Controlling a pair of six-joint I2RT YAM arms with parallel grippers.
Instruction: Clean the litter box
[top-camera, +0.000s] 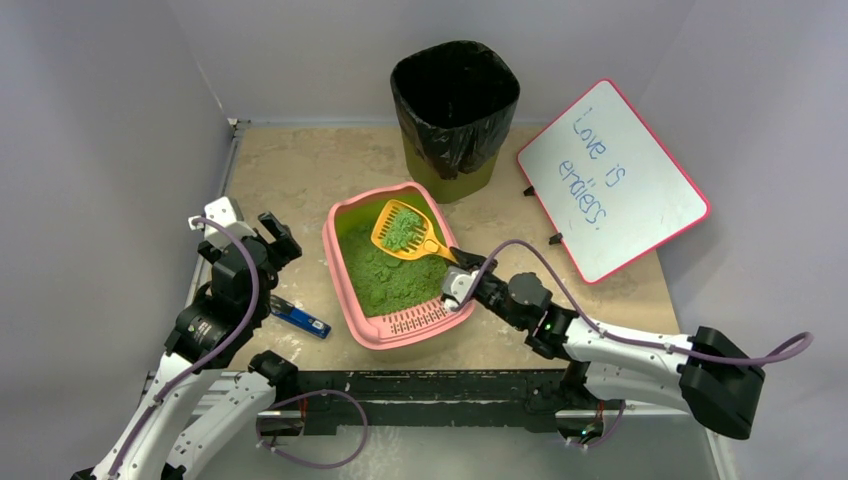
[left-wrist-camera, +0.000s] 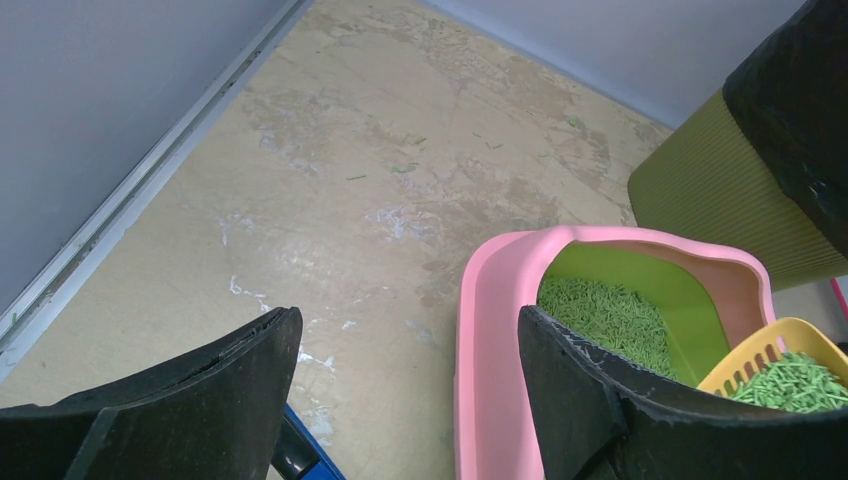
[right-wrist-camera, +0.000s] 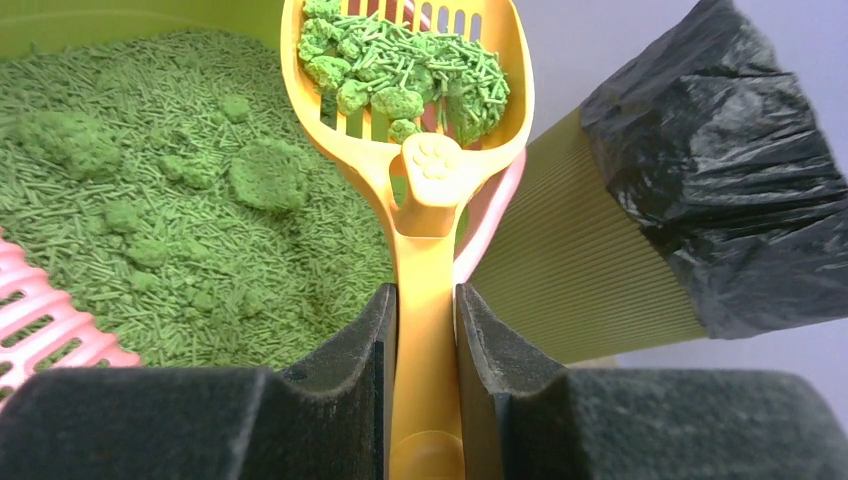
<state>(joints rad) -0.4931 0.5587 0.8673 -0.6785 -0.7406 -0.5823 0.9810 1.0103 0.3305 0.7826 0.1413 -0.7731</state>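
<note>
Right pincer (right-wrist-camera: 425, 305) at litter box (top-camera: 335, 262) right rim, clamping yellow scoop (right-wrist-camera: 422, 190)

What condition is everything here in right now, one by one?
Pink plastic litter box, upright, holding green litter with clumps.
Yellow slotted plastic scoop, loaded with clumps, over the box.
Olive ribbed bin, upright, open, bag-lined.
Pink-framed whiteboard, written on.
Left gripper, jaws open, empty.
Right gripper, jaws shut on scoop.

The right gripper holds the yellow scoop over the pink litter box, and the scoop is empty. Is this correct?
Not empty: the scoop carries green litter clumps, as the right wrist view shows. The right gripper does hold it over the litter box.
</note>
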